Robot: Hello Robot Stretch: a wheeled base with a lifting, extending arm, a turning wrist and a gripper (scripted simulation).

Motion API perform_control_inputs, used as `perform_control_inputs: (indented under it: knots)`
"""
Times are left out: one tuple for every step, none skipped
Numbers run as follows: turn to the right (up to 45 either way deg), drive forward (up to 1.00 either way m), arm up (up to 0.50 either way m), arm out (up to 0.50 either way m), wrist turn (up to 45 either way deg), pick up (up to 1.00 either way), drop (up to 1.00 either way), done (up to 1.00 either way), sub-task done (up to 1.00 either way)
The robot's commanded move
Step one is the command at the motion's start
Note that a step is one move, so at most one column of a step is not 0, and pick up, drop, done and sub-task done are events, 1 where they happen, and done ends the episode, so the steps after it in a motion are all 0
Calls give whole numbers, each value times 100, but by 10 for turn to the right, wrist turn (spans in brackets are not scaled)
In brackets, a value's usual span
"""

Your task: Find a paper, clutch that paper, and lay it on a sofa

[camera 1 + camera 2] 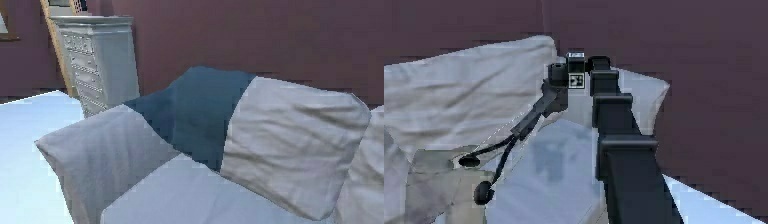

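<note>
The hand (477,175) stretches out at the pale sofa (454,90), cushions lying behind and beneath it; whether it carries the paper cannot be told. Best practice here: lower toward the seat and set down well inside the edge, so nothing slides off

- The sofa (290,140) was upholstered in pale grey, creased fabric and stood against a dark purple wall.
- Its rounded armrest (105,150) sat at the forward view's left, and a plump back cushion (300,125) at the right.
- A dark teal cloth (200,110) lay over the back, between armrest and cushion.
- The seat cushion (180,195) was a smoother blue-grey.
- In the arm side view the sofa (464,90) showed whitish, rumpled cushions, with the blue-grey seat (554,160) below them.
</note>
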Motion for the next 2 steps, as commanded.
perform_control_inputs:
  knots:
    - [0, 0, 0, 0, 390, 0, 0, 0, 0]
    - [0, 0, -24, 0, 0, 0, 0, 0, 0]
